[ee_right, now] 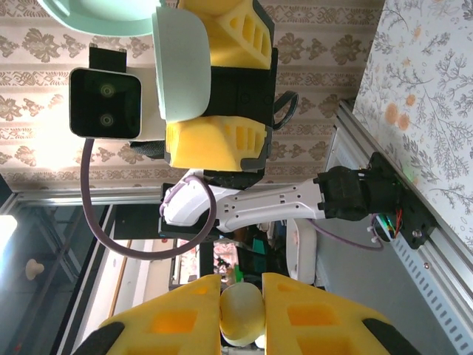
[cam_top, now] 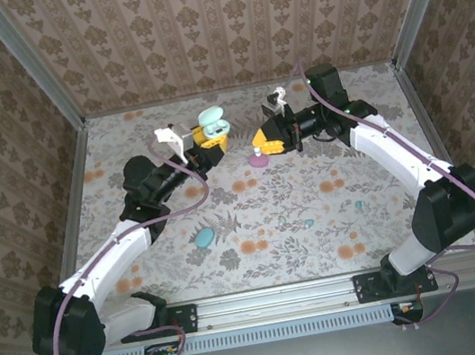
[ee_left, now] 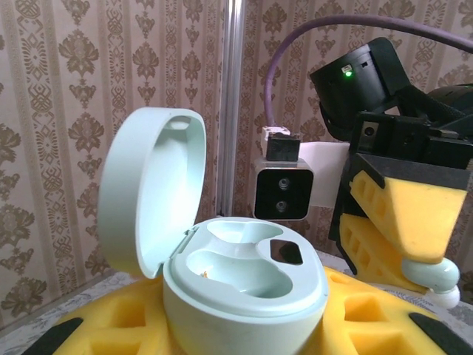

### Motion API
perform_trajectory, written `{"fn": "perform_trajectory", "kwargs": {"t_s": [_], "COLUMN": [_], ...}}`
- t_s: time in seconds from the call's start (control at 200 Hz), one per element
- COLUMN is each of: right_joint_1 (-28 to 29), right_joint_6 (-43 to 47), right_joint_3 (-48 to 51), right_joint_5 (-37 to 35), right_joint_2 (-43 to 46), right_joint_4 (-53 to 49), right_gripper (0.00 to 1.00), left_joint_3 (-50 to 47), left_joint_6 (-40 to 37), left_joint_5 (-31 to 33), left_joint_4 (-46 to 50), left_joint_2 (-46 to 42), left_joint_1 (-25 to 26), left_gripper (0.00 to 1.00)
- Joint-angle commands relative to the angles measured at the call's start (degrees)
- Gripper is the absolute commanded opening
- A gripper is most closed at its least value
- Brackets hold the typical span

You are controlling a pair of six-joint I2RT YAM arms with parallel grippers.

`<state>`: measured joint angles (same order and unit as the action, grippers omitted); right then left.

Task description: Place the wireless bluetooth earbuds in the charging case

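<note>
- My left arm stretches toward the far middle of the table [cam_top: 322, 245], with the left gripper [cam_top: 210, 136] turned to the right. Its yellow foam fingers are clamped on the mint charging case [ee_left: 244, 277]. The case is held upright, clear of the table, with its lid [ee_left: 151, 192] swung open on the far side.
- My right arm reaches in from the right. The right gripper [cam_top: 268, 142] faces the left one, near it but apart. Its jaws are pinched almost together on a pale earbud [ee_right: 242, 314].
- From the left wrist camera, that earbud pokes out below the right fingers, beside the case and not touching it.
- The case's lower half is buried between the foam pads. Most of the earbud is hidden in the pinch, so I can't tell its exact colour or which way it's turned.
- On the table, a pink case [cam_top: 259, 160] lies just below the right gripper. A teal oval piece [cam_top: 204, 236] lies nearer me. Two bluish specks [cam_top: 359, 205] are too small to identify.
</note>
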<state>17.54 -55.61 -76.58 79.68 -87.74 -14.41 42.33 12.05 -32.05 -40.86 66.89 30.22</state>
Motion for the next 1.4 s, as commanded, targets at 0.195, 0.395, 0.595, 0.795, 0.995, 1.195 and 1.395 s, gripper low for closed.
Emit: {"fn": "perform_trajectory", "kwargs": {"t_s": [0.195,0.395,0.595,0.795,0.995,1.195,1.395], "right_joint_1": [0.2,0.3,0.5,0.6,0.7,2.0,3.1], "right_joint_6": [2.3,-3.9,-12.2,-12.9,-13.4,-18.6,1.3], "right_joint_3": [-2.9,-3.2,-1.0,-1.0,-1.1,-0.6,-8.9], "right_joint_5": [-3.4,-9.3,-12.2,-11.2,-10.8,-4.6,2.9], "right_joint_2": [0.6,1.2,2.3,2.5,2.3,2.3,1.6], "right_joint_4": [-1.3,2.4,9.9,12.4,14.3,26.7,4.3], "right_gripper": [0.19,0.19,0.19,0.19,0.19,0.19,0.19], "left_joint_3": [-1.0,-1.6,-0.6,0.4,1.3,1.2,0.7], "left_joint_6": [1.3,1.2,0.9,0.6,-0.7,-0.8,-1.1], "left_joint_5": [-2.2,-1.7,-1.8,-2.0,-2.8,-2.3,-2.2], "left_joint_4": [-3.5,-3.1,-2.7,-2.4,-0.2,0.1,-0.4], "left_joint_2": [0.1,0.7,2.1,3.0,3.0,2.7,2.1], "left_joint_1": [-0.1,0.1,0.5,1.0,1.7,1.8,1.8], "left_gripper": [0.34,0.34,0.34,0.34,0.34,0.34,0.34]}}
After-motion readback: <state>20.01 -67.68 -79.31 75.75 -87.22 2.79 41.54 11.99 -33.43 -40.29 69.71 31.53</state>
